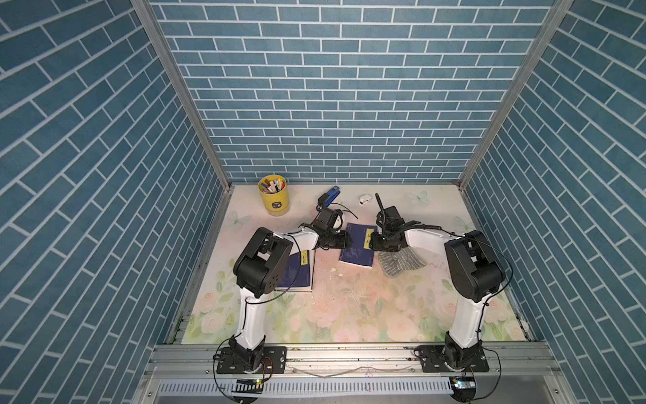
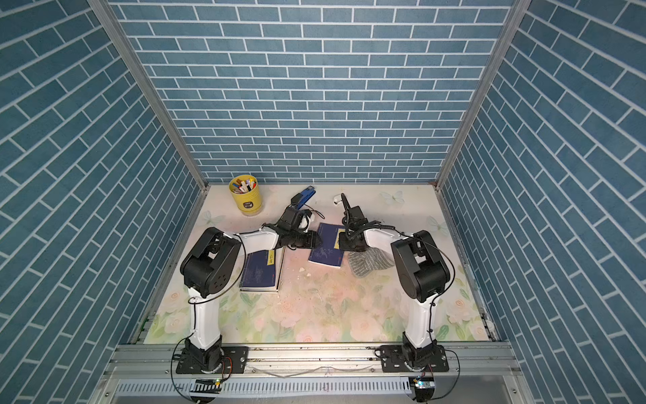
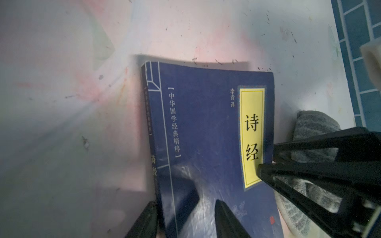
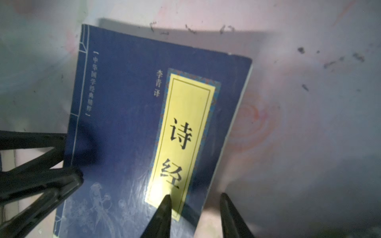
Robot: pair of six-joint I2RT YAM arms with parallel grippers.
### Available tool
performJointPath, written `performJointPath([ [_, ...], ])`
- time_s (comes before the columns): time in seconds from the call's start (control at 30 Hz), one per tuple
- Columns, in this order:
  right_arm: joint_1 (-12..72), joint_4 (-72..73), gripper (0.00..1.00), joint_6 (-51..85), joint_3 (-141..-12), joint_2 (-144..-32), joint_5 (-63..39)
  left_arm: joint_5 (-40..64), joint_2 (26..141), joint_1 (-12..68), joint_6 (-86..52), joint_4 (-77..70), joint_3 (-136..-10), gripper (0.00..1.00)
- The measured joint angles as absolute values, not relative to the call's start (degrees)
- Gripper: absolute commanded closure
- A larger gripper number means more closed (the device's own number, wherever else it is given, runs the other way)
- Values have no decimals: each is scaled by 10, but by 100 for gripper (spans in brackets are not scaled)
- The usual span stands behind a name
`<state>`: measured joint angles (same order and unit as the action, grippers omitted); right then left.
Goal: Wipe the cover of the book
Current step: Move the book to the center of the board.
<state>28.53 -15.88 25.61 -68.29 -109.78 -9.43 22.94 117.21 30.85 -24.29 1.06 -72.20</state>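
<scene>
Both top views show the blue book [image 1: 356, 246] flat near the middle of the counter [image 1: 349, 307]. The left pincer [image 3: 185, 202] sits at its spine edge, fingers [image 3: 224, 216] apart, holding nothing. The right pincer [image 4: 195, 194] sits at the other edge, one finger over the yellow label [image 4: 185, 134], fingers apart too, holding nothing. A grey cloth [image 1: 402, 262] lies just beside the book, under the right arm [image 1: 423, 239].

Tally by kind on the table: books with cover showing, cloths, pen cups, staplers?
Books, cover showing: 2, the centre book and the left book
Cloth: 1
Cup: 1
Stapler: 1
Total: 5
</scene>
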Motion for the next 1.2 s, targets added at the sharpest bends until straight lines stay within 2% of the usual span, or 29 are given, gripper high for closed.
performJointPath([
  [0.17,281,-154,79,268,-680,-1099,-114,232,1172,309,-251,-5,-714,55],
  [0.67,320,-181,79,268,-604,-1028,-100,209,1081,352,-282,-25,-590,55],
  [0.8,336,-211,64,267,-594,-1013,-94,209,1072,356,-288,-29,-578,52],
  [0.83,338,-222,58,266,-594,-1009,-90,208,1072,357,-287,-30,-578,48],
  [1.0,343,-277,40,251,-594,-966,-43,207,1072,362,-278,-31,-585,29],
  [1.2,319,-320,29,220,-601,-894,7,194,1068,362,-262,-17,-607,18],
])
